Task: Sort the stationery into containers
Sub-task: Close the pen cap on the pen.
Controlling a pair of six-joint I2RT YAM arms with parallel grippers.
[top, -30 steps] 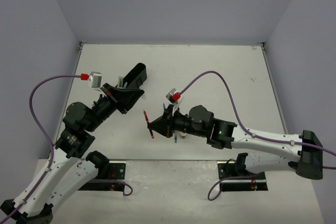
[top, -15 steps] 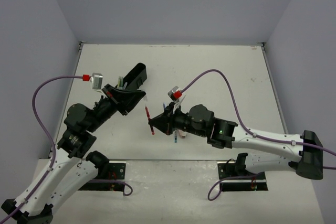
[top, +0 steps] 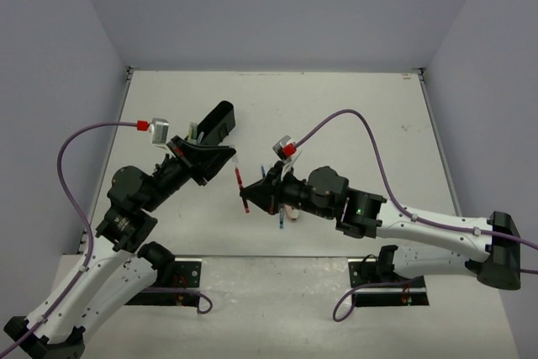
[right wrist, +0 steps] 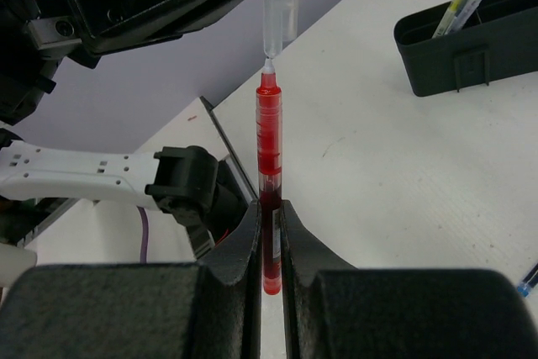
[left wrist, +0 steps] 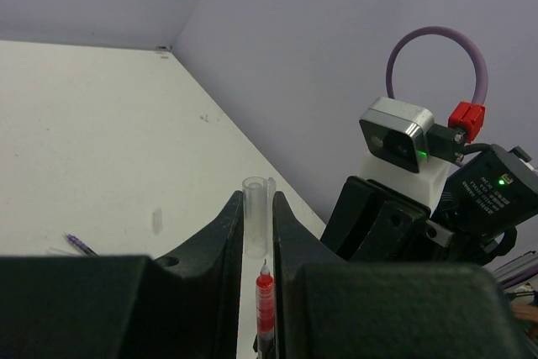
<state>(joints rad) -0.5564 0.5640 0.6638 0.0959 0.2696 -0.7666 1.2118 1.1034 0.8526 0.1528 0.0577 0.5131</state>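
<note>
Over the white bench point(top: 353, 115) my two arms meet in the air, and I judge the step in hand to be putting a cap on a pen before it is sorted. The left tool point(top: 224, 155) is clenched on a short transparent plastic cap point(right wrist: 279, 6), with its mouth turned toward the right arm. The right tool point(top: 250, 198) is clenched on the lower barrel of a thin red plastic pen point(right wrist: 269, 136), held above the bench between the two arms. In the right wrist view the pale tip of the pen is just at the mouth of the cap, almost on one line with it. To do this well I would first correct any small angle, then push slowly along the axis of the pen, never sideways, with both grips firm until the cap sits. Behind the left tool the long black plastic organiser tray point(top: 220, 117) stands on the bench. At one end of it a few yellow-green pens point(right wrist: 462, 2) lean upright; into the other compartments I cannot see. A blue pen point(right wrist: 528, 279) lies on the bench, not yet sorted.
</note>
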